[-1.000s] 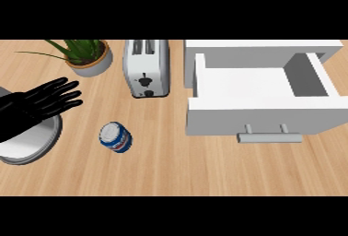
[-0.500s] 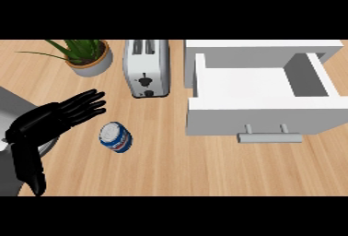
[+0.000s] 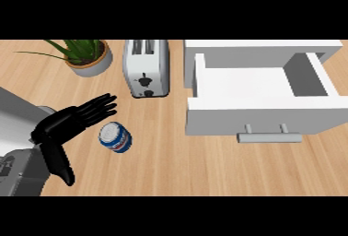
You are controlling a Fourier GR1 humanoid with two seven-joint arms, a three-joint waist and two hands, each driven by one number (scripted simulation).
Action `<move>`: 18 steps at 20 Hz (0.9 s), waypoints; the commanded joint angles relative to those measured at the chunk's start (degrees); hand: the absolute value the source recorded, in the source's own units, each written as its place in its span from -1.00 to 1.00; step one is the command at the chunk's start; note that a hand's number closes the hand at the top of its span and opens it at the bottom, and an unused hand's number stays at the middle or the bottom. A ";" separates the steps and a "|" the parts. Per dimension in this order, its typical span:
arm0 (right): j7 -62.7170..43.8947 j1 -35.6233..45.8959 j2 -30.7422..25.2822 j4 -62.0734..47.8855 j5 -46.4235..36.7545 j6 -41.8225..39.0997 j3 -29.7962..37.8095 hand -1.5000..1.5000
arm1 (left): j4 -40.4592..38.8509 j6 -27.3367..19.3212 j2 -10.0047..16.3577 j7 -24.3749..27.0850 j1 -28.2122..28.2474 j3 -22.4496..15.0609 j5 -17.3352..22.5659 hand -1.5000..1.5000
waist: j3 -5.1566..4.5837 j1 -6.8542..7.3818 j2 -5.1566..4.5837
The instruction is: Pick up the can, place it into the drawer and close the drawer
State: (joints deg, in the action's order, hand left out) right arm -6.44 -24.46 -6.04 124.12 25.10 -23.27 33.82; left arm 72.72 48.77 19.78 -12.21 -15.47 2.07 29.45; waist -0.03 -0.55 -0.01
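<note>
left black hand (image 3: pixel 66 126) has swung in from the left edge of the light wooden counter (image 3: pixel 204 170) over the last second and now sits just left of the small blue-and-white can (image 3: pixel 115 138), fingers over its upper-left side. not clearly touching. the fingers are straight and close together, the thumb hangs out toward the near edge, and the hand holds nothing. the can hasn't moved: left half of the counter, about midway between the far and near edges, well apart from the white open drawer (image 3: pixel 224 120) on the right side. this reads as the approach about done and the grasp not started; the hand needs to wrap the can next.

the can looks upright: round lid faces up at the view, so the long axis is vertical, and the body only seems to lean toward the near right from the viewing angle. the drawer is pulled out toward the near edge with its grey bar handle (image 3: pixel 269 137) in front. right hand not visible.
</note>
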 commanded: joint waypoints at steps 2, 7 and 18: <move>-0.82 -1.40 0.37 0.32 2.12 -2.79 2.09 -1.00 | -10.06 0.99 -1.00 7.22 -3.92 3.11 -8.09 -1.00 | -0.01 -0.29 -0.06; -0.27 -1.01 2.30 1.49 -0.18 -2.97 2.09 -1.00 | -17.74 1.10 -2.06 21.67 -3.71 2.96 -21.02 -1.00 | -0.04 -0.38 -0.15; -2.61 0.59 0.67 -0.25 3.52 -4.84 5.97 -1.00 | -41.11 1.33 1.84 39.81 -12.75 1.67 -32.68 -1.00 | -0.06 -0.76 -0.29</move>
State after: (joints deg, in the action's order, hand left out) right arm -8.24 -24.25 -4.45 124.56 27.29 -27.53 38.20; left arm 39.40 46.56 20.03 19.64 -25.06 3.95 0.13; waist -0.09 -1.12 -0.25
